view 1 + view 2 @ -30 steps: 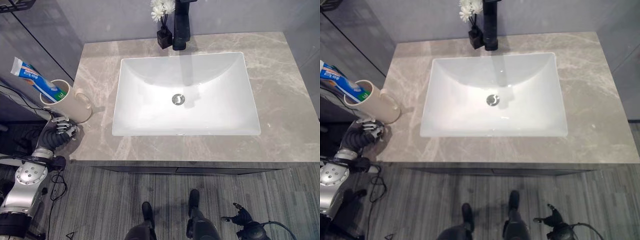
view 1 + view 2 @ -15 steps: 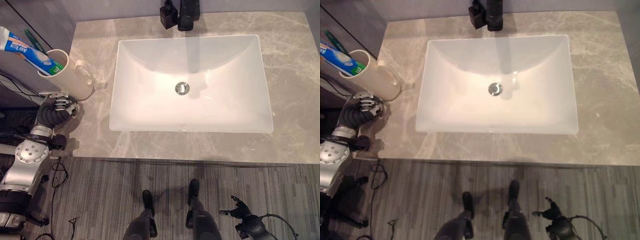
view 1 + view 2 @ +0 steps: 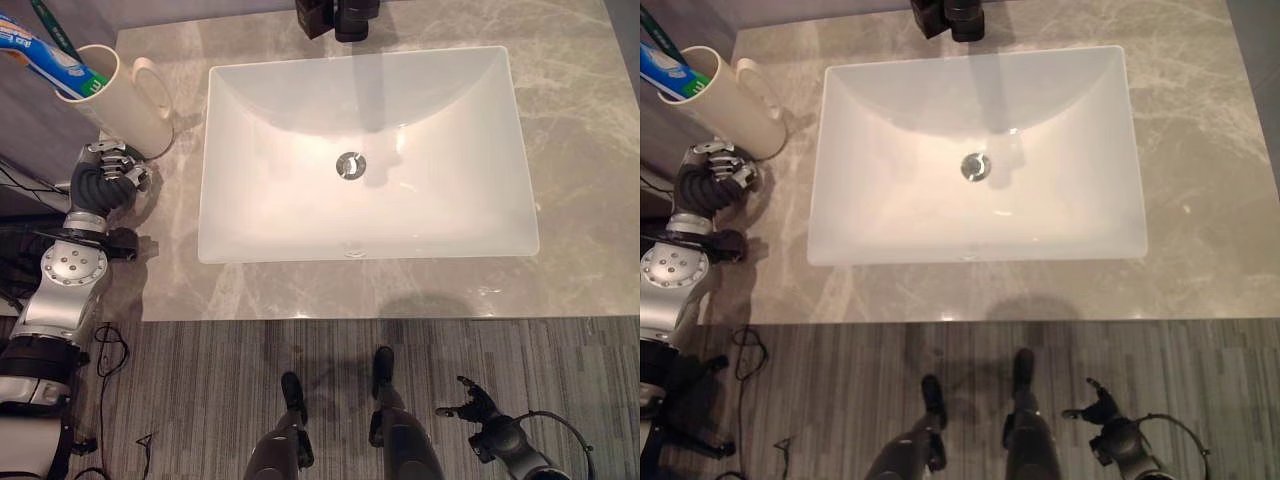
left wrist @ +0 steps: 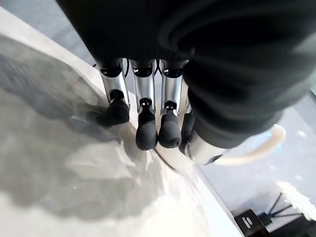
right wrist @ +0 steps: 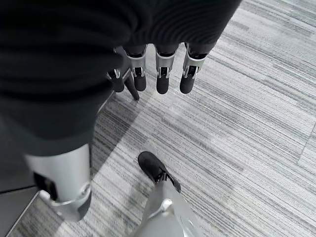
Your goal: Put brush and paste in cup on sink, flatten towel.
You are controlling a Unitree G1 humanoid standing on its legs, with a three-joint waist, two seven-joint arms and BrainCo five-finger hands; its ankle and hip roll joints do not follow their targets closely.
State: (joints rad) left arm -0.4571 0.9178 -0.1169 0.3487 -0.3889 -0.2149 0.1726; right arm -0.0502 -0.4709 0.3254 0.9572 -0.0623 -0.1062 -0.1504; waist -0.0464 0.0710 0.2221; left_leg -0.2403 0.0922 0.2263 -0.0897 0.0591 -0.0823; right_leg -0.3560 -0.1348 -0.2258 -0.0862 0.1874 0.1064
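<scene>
Closed and empty, pressed against the cup holding paste and brush, the left hand could topple it off the surface edge by nudging.

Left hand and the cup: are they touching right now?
Touching. In the left eye view the left hand rests on the counter just in front of the cup, with its fingers against the cup's base.
</scene>
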